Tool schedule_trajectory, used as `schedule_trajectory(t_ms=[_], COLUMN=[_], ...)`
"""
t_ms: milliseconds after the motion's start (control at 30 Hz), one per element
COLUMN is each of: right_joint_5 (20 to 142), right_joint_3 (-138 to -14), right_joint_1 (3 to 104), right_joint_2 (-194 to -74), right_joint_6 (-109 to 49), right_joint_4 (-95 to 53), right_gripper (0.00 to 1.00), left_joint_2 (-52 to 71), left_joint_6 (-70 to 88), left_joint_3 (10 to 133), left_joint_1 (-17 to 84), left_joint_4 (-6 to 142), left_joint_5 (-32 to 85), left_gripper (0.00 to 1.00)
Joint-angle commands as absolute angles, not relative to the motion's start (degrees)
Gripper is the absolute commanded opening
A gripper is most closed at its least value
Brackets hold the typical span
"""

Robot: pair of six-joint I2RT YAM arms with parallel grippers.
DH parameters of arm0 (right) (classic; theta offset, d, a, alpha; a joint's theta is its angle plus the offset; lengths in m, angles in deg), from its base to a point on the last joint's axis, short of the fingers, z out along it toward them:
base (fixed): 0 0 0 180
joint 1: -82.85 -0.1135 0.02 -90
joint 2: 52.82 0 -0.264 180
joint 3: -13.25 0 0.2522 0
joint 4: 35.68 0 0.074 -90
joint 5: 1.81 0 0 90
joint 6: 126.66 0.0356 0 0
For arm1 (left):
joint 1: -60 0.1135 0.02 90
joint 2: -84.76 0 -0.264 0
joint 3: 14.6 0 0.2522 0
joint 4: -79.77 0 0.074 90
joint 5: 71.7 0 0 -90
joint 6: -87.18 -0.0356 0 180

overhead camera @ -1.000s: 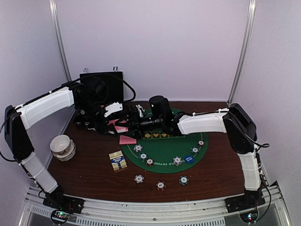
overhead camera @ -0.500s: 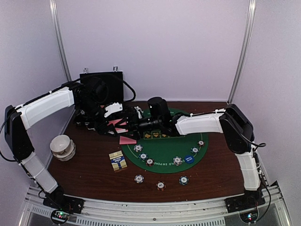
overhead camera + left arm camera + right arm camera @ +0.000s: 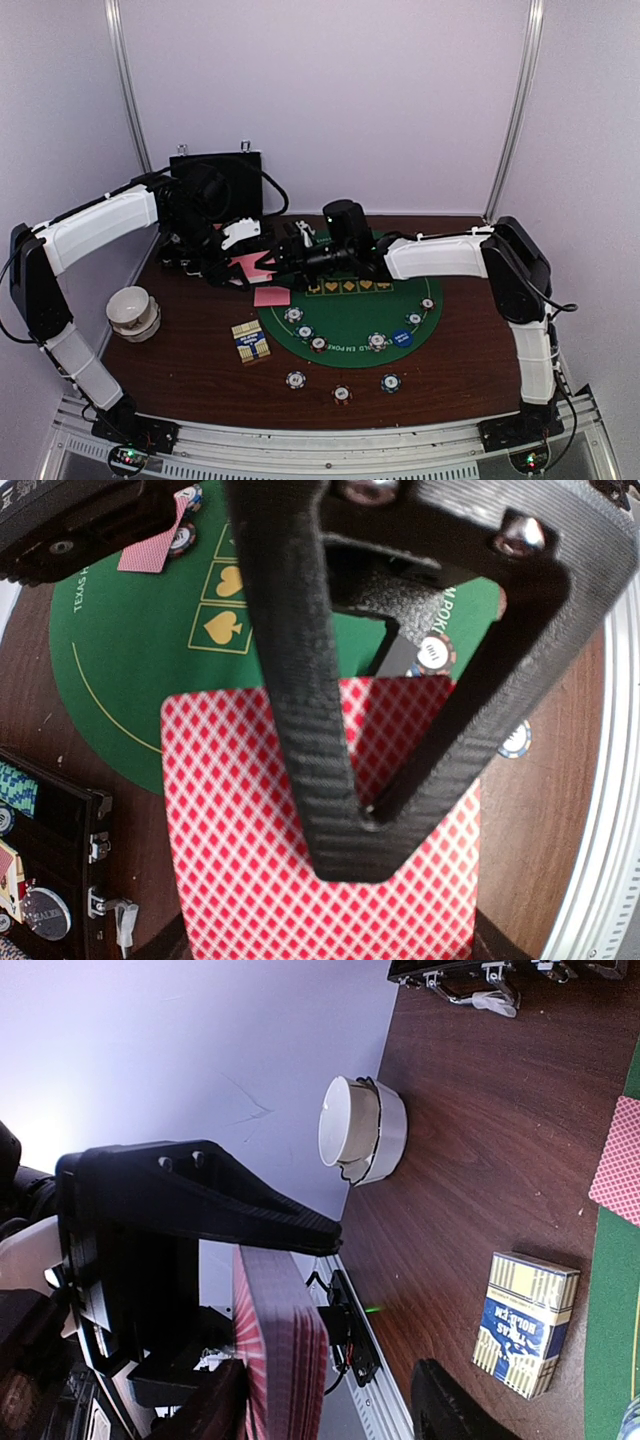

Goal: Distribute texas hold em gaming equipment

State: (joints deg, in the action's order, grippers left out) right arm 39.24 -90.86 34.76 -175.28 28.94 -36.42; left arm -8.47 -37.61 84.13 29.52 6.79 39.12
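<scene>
My left gripper is shut on a deck of pink-backed cards and holds it above the table's far left, near the green mat's edge. In the right wrist view the deck shows edge-on. My right gripper is open, its fingers either side of the deck's near end, and the deck sits against one finger. One pink card lies face down at the mat's left edge. Several striped chips lie on the mat and on the wood in front of it. A blue button lies on the mat.
The green round mat covers the table's middle. A blue and yellow card box lies left of it. A white bowl stands at the left edge. The black chip case stands open at the back left.
My right arm shifted left, then back right, and its gripper stays at the deck. The loose card at the mat's edge still lies flat. My left arm held still.
</scene>
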Motion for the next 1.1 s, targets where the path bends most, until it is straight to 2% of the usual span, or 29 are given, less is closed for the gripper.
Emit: schedule_trajectory(t_ms=[0,300,567,800,1067], right_joint_5=[41.0,40.9,39.3,38.3,37.4], right_joint_3=[-89.4,-89.5,-87.5,-88.1,-86.4], right_joint_1=[35.9,37.0,37.0,36.3,35.7], right_joint_2=[-173.2,-170.9,-168.5,-167.8,-168.4], right_joint_6=[27.2,25.3,30.9,32.8,34.6], right_joint_4=[-32.3,-29.0,-37.3,-39.3,-41.0], right_gripper=[0.58,0.52,0.5,0.42,0.25], left_joint_2=[-6.7,-6.6,-7.0,-7.2,-7.4], left_joint_6=[-37.5,-37.5,-37.7,-37.7,-37.8], left_joint_3=[85.7,85.6,85.5,85.7,85.9], left_joint_1=[29.8,29.8,29.8,29.8,29.8], left_joint_4=[7.2,7.2,7.2,7.2,7.2], left_joint_5=[41.3,41.2,41.2,41.0,40.5], left_gripper=[0.0,0.0,0.0,0.0,0.0])
